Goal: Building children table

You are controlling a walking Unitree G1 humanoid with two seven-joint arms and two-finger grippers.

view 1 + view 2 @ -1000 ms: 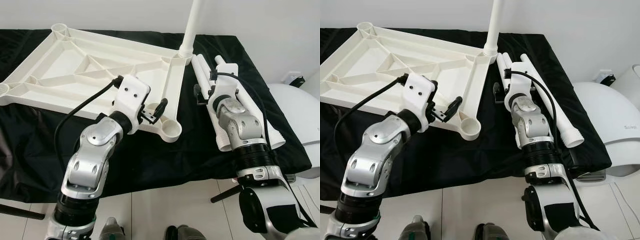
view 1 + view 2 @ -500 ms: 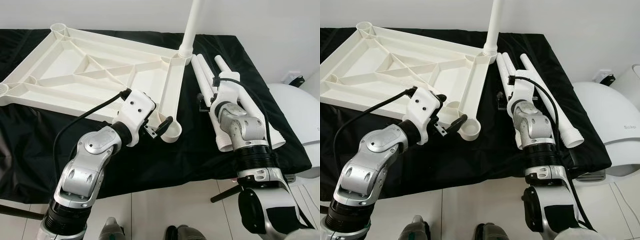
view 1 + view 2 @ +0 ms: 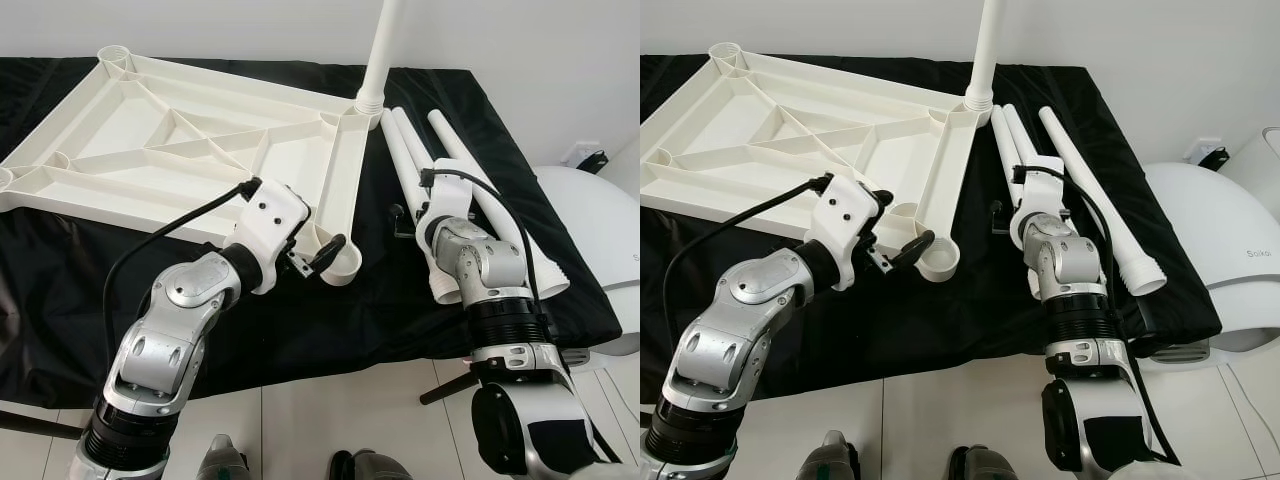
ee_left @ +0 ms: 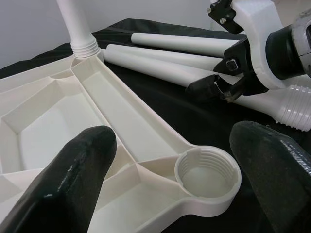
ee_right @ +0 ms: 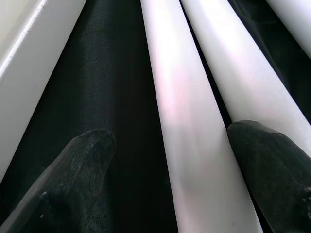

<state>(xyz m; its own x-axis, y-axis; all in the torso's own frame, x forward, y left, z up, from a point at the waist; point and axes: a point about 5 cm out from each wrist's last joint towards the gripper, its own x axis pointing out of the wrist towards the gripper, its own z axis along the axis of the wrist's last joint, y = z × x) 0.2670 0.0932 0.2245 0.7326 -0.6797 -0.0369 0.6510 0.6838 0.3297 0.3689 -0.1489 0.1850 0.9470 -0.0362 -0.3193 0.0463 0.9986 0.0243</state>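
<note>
The white table top (image 3: 180, 140) lies upside down on a black cloth. One white leg (image 3: 380, 50) stands screwed into its far right corner. Three loose legs (image 3: 408, 160) lie side by side to the right of it. My left gripper (image 3: 316, 253) is open and hovers just before the empty threaded socket (image 4: 206, 172) at the near right corner. My right gripper (image 3: 404, 214) is open low over the loose legs, with one leg (image 5: 180, 97) between its fingertips and a second leg (image 5: 228, 73) beside it.
The black cloth (image 3: 300, 320) ends at the near edge, with white tiled floor below. A rounded white appliance (image 3: 590, 230) stands close on the right. A white wall runs behind the table.
My left gripper has shifted only a little by the near right corner socket. My right gripper has slid back toward me along the loose legs.
</note>
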